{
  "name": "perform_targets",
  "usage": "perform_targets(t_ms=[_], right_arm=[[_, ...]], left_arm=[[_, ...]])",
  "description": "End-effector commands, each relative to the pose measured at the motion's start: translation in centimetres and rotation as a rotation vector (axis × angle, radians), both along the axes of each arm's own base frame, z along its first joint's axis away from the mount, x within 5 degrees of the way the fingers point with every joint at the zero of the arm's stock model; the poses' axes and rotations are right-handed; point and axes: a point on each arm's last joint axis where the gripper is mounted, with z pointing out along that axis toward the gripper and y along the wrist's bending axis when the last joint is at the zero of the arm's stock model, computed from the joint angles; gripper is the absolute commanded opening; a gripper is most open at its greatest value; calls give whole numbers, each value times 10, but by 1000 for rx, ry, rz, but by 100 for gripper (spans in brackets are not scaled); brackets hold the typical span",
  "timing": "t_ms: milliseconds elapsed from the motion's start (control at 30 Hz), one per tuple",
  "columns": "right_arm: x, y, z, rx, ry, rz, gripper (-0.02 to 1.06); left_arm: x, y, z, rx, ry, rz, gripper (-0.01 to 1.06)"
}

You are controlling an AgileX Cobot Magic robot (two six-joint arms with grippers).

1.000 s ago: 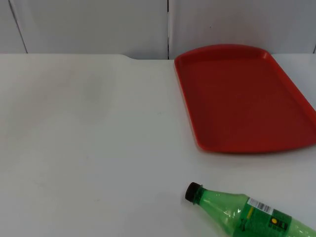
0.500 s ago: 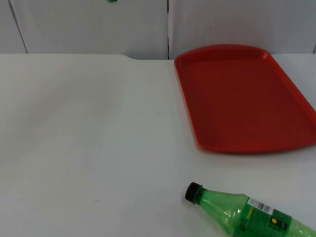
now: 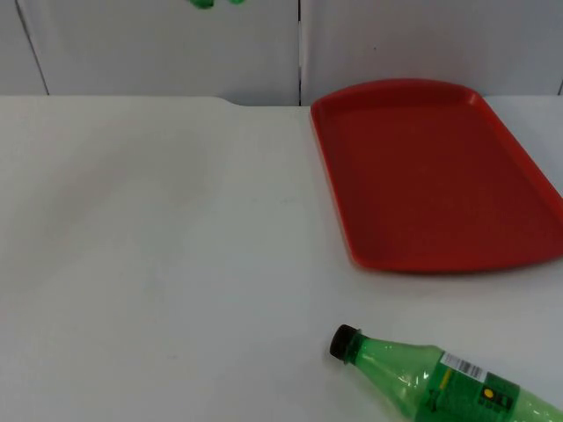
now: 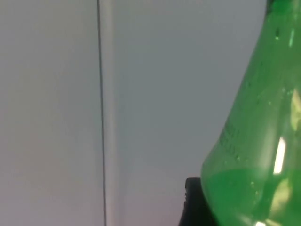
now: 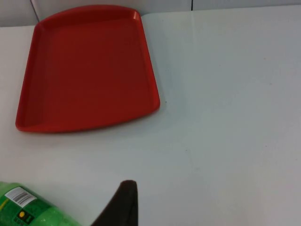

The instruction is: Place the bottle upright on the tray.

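A green plastic bottle [image 3: 440, 382] with a black cap [image 3: 345, 342] lies on its side at the table's front right, cap pointing left. The red tray [image 3: 435, 176] sits bare at the back right, apart from the bottle. In the right wrist view the bottle's labelled body [image 5: 28, 209] lies just beside my right gripper's black fingertip [image 5: 121, 202], with the tray [image 5: 87, 66] beyond. My left gripper [image 4: 235, 209] is up in front of the grey wall, shut on a second green bottle [image 4: 258, 141] that rests against its fingertip [image 4: 192, 203]. Green bits of that bottle [image 3: 202, 3] peek in at the top view's upper edge.
The white table [image 3: 158, 264] stretches open to the left of the tray and bottle. The grey partition wall [image 3: 158, 44] closes off the back, with a vertical seam [image 3: 299, 48] near the tray's far corner.
Green bits of the held bottle have come into the top view at its upper edge, more of them now than half a second ago. Tray and lying bottle have not moved.
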Motion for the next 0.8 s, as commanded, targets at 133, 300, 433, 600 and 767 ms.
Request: perform_targets(t_ms=[133,300,433,600,767], right_arm=[[0,0,0,-8,-8,-6,105],[0,0,0,-8,-8,-6,105],[0,0,0,-8,-8,-6,105],[0,0,0,-8,-8,-6,105],[0,0,0,-8,-8,-6,105]], left_arm=[[19,-14,-31,-57,-74,-50,0],[48,-33,-70,-30,-84,-112,0],[68,-46,-88,7,-80,-142,0],[95,-60,-113,13,-94,-169,0],[114,-71,-133,17,-91,-189,0]])
